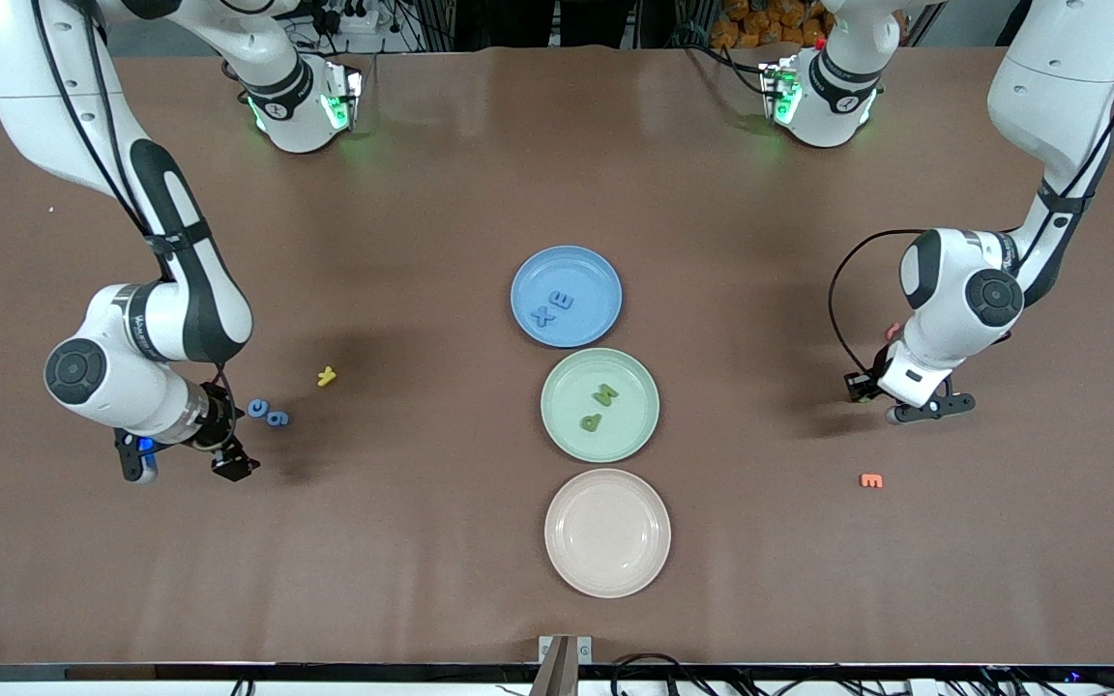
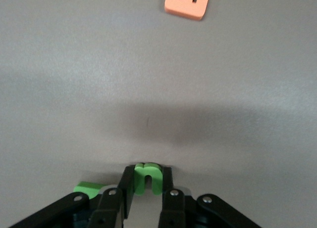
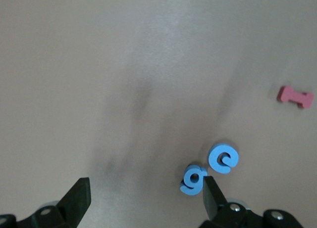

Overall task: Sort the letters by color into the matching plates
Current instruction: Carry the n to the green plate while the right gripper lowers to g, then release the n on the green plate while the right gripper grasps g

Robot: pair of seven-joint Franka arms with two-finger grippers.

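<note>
Two robot arms work over a brown matte surface point(image 1: 422, 193) with three plates in a column at its middle. The left end effector point(image 2: 144, 188), low over the surface toward the left arm's end, is closed on a small green letter point(image 2: 144, 177), pinched by its side edges; a second green piece point(image 2: 88, 188) shows just beside one jaw. An orange letter E point(image 2: 186, 4) lies ahead of this end effector, well apart from it. The right end effector point(image 3: 143, 201) stands open over the surface toward the right arm's end, gripping nothing, with two blue letters point(image 3: 210, 168) right beside one of its fingers and a red piece point(image 3: 295, 97) farther off. A yellow letter point(image 1: 327, 376) lies between that end effector and the plates. The blue plate point(image 1: 605, 275) holds two blue letters, the green plate point(image 1: 639, 425) two green ones, and the beige plate point(image 1: 649, 556) is empty. The letters look like light, slightly squashy foam, easily nudged aside, so a grip across the chunky middle, straight from above, seems safest. Cables and dim clutter edge the room past the robots' bases.
</note>
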